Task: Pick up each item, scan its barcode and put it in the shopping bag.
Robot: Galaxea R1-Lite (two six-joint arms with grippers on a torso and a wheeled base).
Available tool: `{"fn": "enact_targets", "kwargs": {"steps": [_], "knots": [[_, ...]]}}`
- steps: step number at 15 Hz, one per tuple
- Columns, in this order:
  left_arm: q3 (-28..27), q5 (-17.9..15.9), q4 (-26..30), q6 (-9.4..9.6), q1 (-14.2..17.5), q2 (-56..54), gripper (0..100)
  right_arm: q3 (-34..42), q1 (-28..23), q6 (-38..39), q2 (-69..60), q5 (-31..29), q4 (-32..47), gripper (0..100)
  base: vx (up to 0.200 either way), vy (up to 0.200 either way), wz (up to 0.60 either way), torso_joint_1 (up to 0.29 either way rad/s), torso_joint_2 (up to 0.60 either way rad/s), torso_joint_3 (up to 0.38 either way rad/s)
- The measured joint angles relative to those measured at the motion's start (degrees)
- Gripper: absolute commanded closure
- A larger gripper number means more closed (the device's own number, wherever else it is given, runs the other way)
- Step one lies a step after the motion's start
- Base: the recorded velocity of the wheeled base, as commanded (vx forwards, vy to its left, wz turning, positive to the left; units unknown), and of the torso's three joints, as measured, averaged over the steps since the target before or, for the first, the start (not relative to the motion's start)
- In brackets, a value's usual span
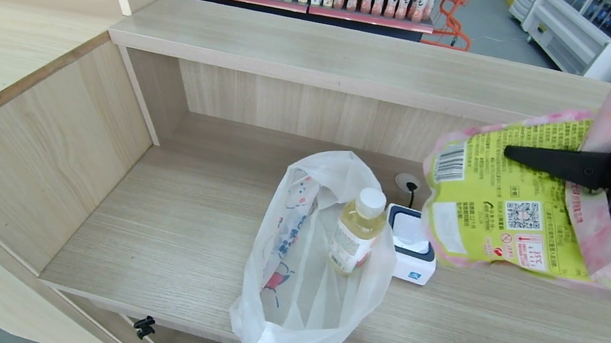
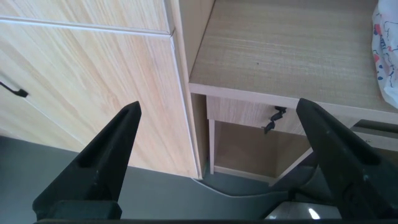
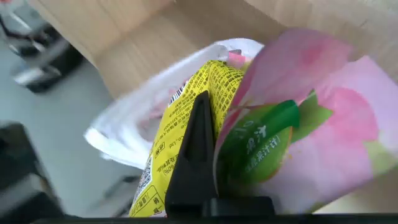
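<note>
**Desk:** Where's the item right now?

**Me:** I have the snack packet (image 1: 524, 216) in the air on the right, above the counter (image 1: 177, 224) and just right of the scanner (image 1: 412, 262). The right gripper (image 1: 513, 151) has its fingers (image 1: 559, 161) clamped well in over the packet from its right side, and the rest sticks out to the left and below.

**Desk:** And the left side?

**Me:** The left gripper (image 2: 219, 109) is spread wide and holding nothing. It sits low, off the counter's near left corner.

**Desk:** What worries you?

**Me:** First, the barcode (image 1: 450, 162) faces up towards me, not down at the scanner window. I reckon the scan misses unless I turn the packet. It's a floppy pouch pinched from one side, so it may swing or slip as I rotate it.

**Desk:** And the bag?

**Me:** The shopping bag (image 1: 281, 312) is thin, and its bottom droops over the counter's near edge. The bottle (image 1: 358, 231) stands inside at the right, leaning towards the scanner. If I brush it with the packet, it could tip or drag the bag off the edge.

**Desk:** Any room to move?

**Me:** There's plenty of open counter on the near right. The ledge (image 1: 363, 59) boxes in the far side and the side panel (image 1: 51, 152) closes off the left. I'd come in from above.
</note>
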Motion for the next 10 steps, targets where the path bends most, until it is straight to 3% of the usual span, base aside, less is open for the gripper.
{"fn": "enact_targets", "kwargs": {"steps": [2, 5, 10], "knots": [[0.0, 0.0, 0.0, 0.0, 0.0, 0.0, 0, 5.6, 6.1, 19.4, -2.8, -3.6, -5.3, 100, 0.0, 0.0, 0.0, 0.0, 0.0, 0.0], [0.0, 0.0, 0.0, -0.02, 0.0, 0.0, 0, 11.5, 12.3, 33.5, -4.2, -5.2, -7.7, 100, 0.0, 0.0, 0.0, 0.0, 0.0, 0.0], [0.0, 0.0, 0.0, 0.0, 0.0, 0.0, 0, 18.2, 14.5, 35.2, -1.1, -5.4, -13.4, 100, 0.0, 0.0, 0.0, 0.0, 0.0, 0.0]]}}
